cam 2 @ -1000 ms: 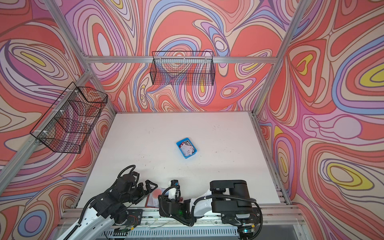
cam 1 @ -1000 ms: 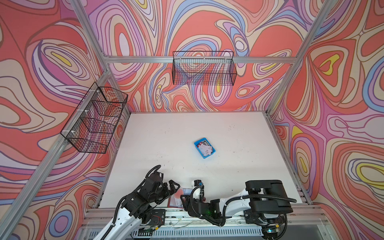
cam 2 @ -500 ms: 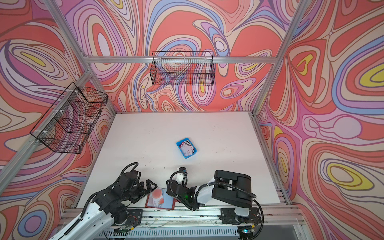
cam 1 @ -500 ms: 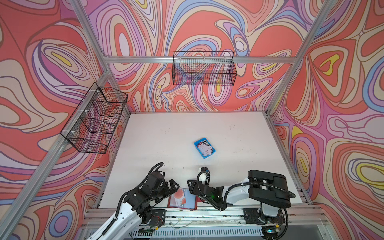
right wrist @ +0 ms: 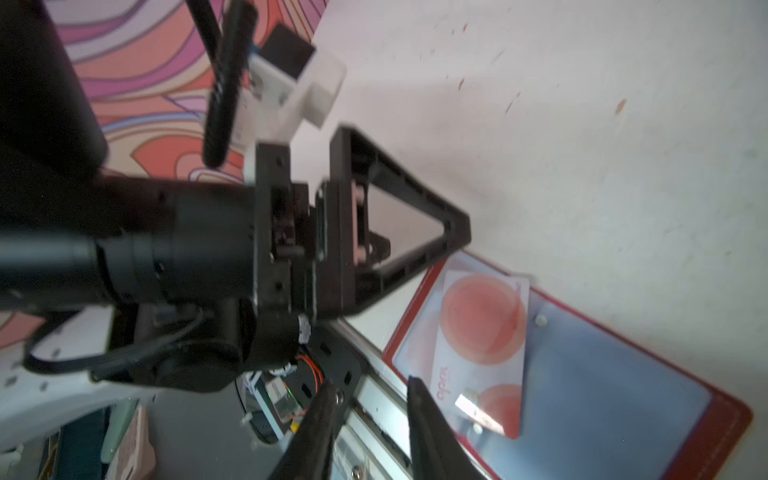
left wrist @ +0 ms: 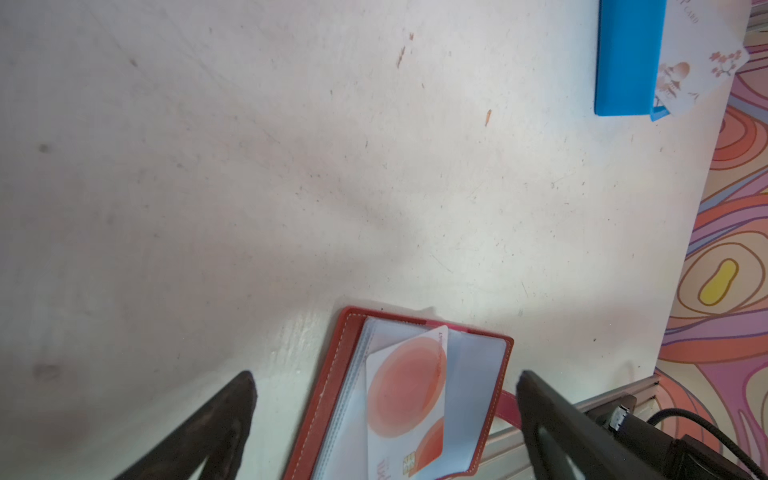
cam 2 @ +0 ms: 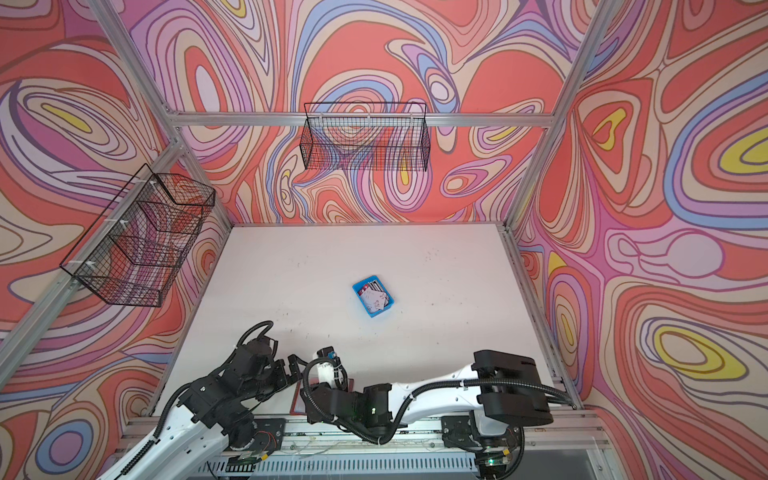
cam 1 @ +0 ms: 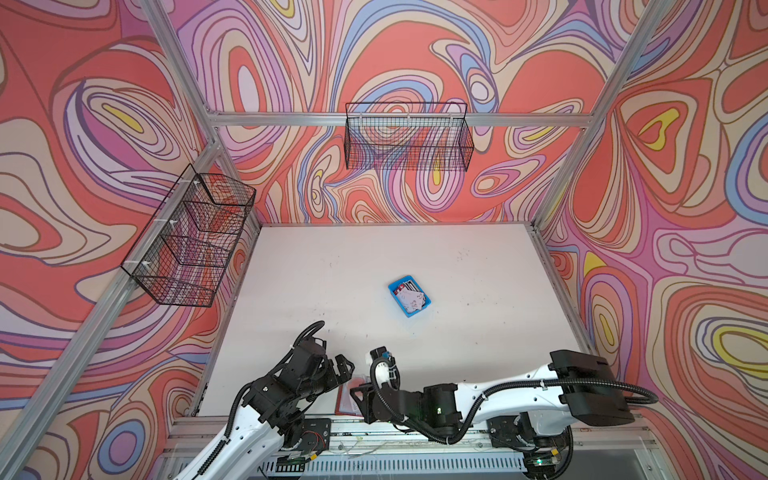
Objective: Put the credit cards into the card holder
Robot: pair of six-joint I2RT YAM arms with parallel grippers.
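a: what is the left gripper (left wrist: 386, 378) doing?

b: its jaws stand wide apart and hold nothing. in the left wrist view its two dark fingers (left wrist: 232, 407) sit either side of the card holder (left wrist: 345, 374), and i see no contact.

a: and the right gripper (right wrist: 371, 384)?

b: its jaws are apart too, but by a narrow gap, with nothing between them. it hangs at the holder's edge, above the metal rail (cam 1: 357, 426). i can't tell whether a finger touches the red cover.

a: how does the holder lie?

b: it lies open and flat on the white table (cam 1: 332, 270), clear sleeves facing up. a white card (right wrist: 482, 332) with orange-red circles and a chip sits askew at the top sleeve. whether it is fully tucked in, i can't tell.

a: where is that in the wide shot?

b: in both top views it is at the lower centre of the frame, a sliver of red between the two grippers, just beside the rail.

a: and the other credit cards (cam 1: 409, 296)?

b: they are a loose stack in the blue tray (cam 1: 409, 312), near the middle of the frame, a little right of centre and well apart from both grippers. the top one is white with a pinkish print, and darker ones show beneath it.
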